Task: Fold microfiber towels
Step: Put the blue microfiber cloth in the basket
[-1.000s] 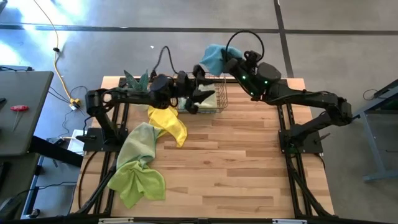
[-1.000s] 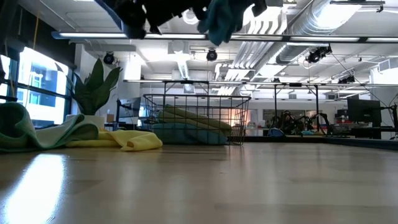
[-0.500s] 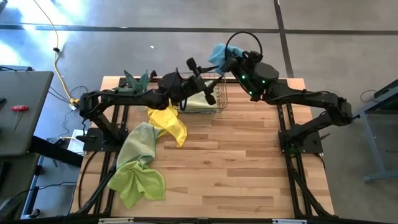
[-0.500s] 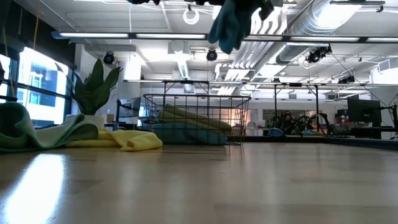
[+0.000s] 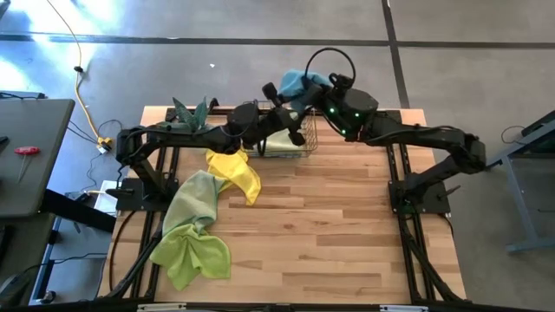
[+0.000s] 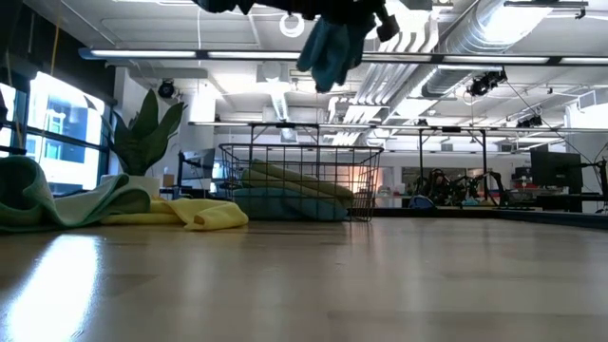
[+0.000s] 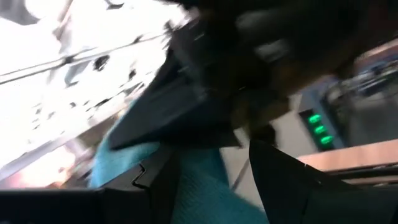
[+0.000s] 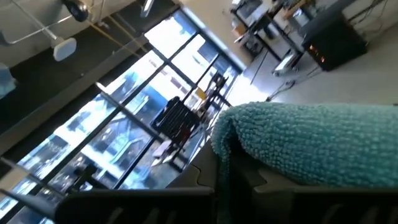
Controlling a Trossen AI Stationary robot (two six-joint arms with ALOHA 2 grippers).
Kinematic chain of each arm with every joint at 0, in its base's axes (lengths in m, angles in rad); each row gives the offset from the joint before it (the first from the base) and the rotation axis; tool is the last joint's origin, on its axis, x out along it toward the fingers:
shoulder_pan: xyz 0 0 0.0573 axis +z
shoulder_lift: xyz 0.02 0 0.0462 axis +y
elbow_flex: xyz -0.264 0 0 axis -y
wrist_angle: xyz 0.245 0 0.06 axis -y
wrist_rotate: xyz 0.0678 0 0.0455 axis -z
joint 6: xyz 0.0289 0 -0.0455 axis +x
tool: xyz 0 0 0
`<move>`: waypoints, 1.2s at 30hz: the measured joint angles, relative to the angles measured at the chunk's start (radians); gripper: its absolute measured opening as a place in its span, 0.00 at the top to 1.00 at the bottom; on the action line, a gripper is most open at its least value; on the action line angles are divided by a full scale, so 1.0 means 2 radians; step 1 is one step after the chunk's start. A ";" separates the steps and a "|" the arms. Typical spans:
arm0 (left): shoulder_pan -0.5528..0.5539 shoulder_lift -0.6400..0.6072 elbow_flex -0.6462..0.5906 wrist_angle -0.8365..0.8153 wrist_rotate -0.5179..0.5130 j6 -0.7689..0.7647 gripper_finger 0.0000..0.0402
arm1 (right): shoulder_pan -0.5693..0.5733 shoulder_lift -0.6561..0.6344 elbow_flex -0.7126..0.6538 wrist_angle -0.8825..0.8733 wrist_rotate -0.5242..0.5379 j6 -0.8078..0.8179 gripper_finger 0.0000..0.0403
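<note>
Wire basket [image 6: 302,182] with perhaps two folded towels [image 6: 290,194]

Left wrist view badly blurred; blue towel [image 6: 328,47] and both arms cropped by low view's top edge.

- blue towel [image 8: 311,140]: nubby looped cloth, matt
- table [image 5: 329,225]: planked wood, slight sheen
- basket [image 6: 299,180]: thin metal wire
- yellow towel [image 5: 236,169]: soft matt cloth

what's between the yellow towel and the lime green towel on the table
The pale sage green towel lies between them, its ends meeting the yellow towel and the lime green towel. The high view shows it.
</note>
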 joint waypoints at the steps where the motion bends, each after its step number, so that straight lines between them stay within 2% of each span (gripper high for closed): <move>1: -0.001 0.000 0.000 -0.001 -0.024 0.002 0.55 | 0.000 0.001 0.000 -0.001 -0.004 0.004 1.00; 5: -0.006 0.000 0.000 -0.001 -0.135 0.042 0.55 | 0.000 0.002 0.000 0.002 -0.004 0.009 1.00; 14: -0.006 -0.001 0.000 -0.016 -0.242 0.064 0.55 | 0.001 0.002 0.000 0.019 -0.010 0.009 1.00; 22: -0.011 -0.001 0.000 -0.016 -0.245 0.074 0.55 | 0.001 0.002 0.000 0.007 -0.017 -0.004 1.00; 29: -0.029 -0.001 0.000 -0.018 -0.217 0.100 0.64 | -0.001 0.002 0.000 -0.049 -0.016 -0.018 1.00; 36: -0.052 -0.001 0.000 -0.087 -0.239 0.100 0.65 | -0.001 0.002 0.000 -0.092 -0.011 -0.018 1.00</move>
